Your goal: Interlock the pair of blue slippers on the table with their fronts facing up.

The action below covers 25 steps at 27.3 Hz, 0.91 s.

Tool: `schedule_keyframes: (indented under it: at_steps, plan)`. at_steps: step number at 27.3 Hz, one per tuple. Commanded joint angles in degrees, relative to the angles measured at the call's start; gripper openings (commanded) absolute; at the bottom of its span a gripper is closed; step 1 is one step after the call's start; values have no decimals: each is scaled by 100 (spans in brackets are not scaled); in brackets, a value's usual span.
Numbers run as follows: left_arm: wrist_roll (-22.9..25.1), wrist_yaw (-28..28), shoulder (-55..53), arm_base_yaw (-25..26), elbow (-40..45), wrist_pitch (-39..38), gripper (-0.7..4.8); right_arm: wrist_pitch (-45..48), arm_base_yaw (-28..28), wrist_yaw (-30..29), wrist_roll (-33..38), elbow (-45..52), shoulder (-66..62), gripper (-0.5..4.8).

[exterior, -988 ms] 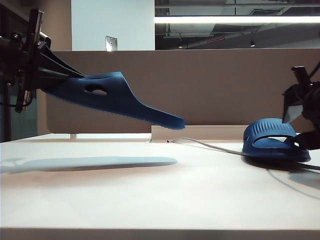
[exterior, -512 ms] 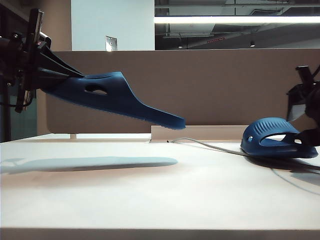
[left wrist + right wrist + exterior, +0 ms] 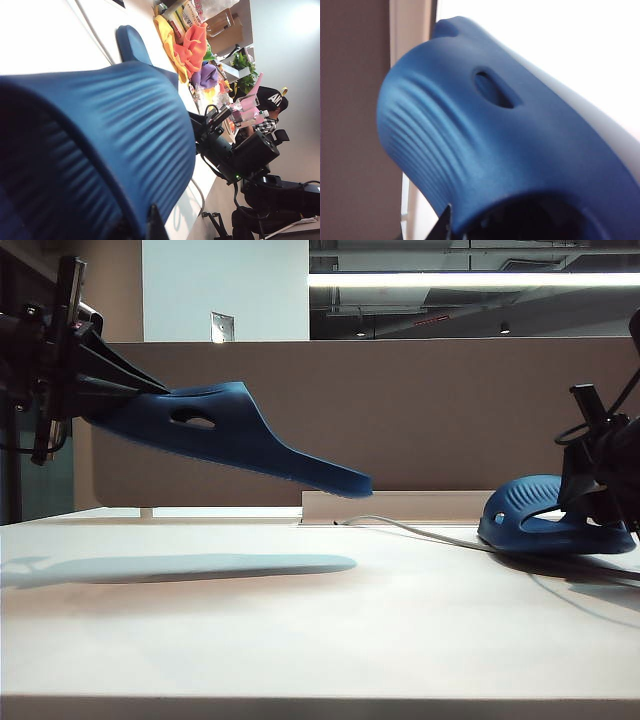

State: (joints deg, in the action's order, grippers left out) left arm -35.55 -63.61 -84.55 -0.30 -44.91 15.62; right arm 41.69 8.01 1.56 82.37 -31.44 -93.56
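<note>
While the broad pale cream matte table [image 3: 300, 630] fills the lower half of the exterior view, a brown-grey upright divider panel [image 3: 420, 410] closes it at the back; a white cable [image 3: 420, 531] runs over the far part of the surface; the middle and near part offer wide room for moving. One dark navy moulded foam slipper [image 3: 225, 435] hangs high over the left side, tilted with its tip down toward the middle, well apart from the table; the left gripper [image 3: 75, 375] is clamped on its raised end. The second dark navy foam slipper [image 3: 540, 520] lies on the table near the right edge; the right gripper [image 3: 600, 490] sits at its strap, and its jaws grip it.
</note>
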Motion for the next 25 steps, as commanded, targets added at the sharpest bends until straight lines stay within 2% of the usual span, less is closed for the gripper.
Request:
schedule_keyframes:
  at_steps: [1,8,12,14,17,21,25]
  plan:
    - [85,-70,33,2,-7,120,-6,295,-9,-299,-614,-22,22,-2]
    - [221,-46,33,57,-7,122,-6,428,-37,-883,-1648,-13,367,-1]
    - [258,-48,33,291,-7,120,-6,13,-216,-1281,-2210,-13,802,-1]
    - [258,-55,28,487,-7,116,-6,-302,-424,-1672,-2496,-13,1073,-1]
    - [280,-114,17,680,-7,94,-6,-638,-789,-2573,-2747,-15,1447,-1]
    - [651,-286,-20,763,-7,-66,-6,-721,-1316,-3993,-2741,-15,1803,-1]
    - [758,-509,-120,754,-7,-79,-6,-723,-1805,-5510,-2621,-20,2087,-1]
